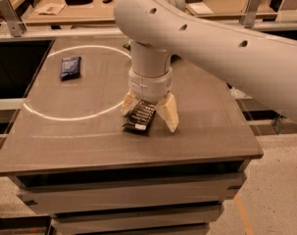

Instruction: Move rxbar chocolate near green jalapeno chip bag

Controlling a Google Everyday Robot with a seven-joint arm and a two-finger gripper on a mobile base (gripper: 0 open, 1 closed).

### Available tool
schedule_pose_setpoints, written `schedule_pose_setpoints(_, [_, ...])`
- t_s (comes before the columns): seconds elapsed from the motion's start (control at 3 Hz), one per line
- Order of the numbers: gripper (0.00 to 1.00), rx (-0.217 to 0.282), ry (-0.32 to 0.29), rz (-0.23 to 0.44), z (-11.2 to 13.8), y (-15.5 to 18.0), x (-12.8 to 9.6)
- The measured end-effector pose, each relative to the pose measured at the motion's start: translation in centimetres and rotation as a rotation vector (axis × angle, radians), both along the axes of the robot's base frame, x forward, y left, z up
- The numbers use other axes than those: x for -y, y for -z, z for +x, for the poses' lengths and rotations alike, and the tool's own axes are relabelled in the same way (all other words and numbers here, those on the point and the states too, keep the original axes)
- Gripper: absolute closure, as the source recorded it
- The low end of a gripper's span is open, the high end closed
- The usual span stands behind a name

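Note:
The rxbar chocolate [139,117], a flat black wrapper with white lettering lines, lies on the grey table [207,126] right of the middle. My gripper [149,112] is straight over it, pointing down. Its tan fingers [168,112] straddle the bar's far end, one on each side, close to its edges. The gripper is closing. Only a small green edge of the green jalapeno chip bag [125,45] shows at the far side of the table. The arm hides the remainder of the bag.
A smaller dark blue packet [70,67] lies at the table's far left, inside a white circle line [69,117] marked on the top. The big white arm [211,38] crosses the upper right. Another cluttered table [84,9] stands behind.

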State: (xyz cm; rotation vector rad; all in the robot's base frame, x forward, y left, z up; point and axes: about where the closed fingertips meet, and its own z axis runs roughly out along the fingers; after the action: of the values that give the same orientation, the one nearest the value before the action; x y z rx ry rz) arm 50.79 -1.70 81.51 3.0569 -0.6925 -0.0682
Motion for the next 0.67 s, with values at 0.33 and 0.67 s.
schedule_pose_setpoints(0.33, [1.00, 0.000, 0.000, 0.000, -0.01, -0.94, 0.00])
schedule_pose_setpoints(0.67, [1.00, 0.000, 0.000, 0.000, -0.02, -1.66, -0.01])
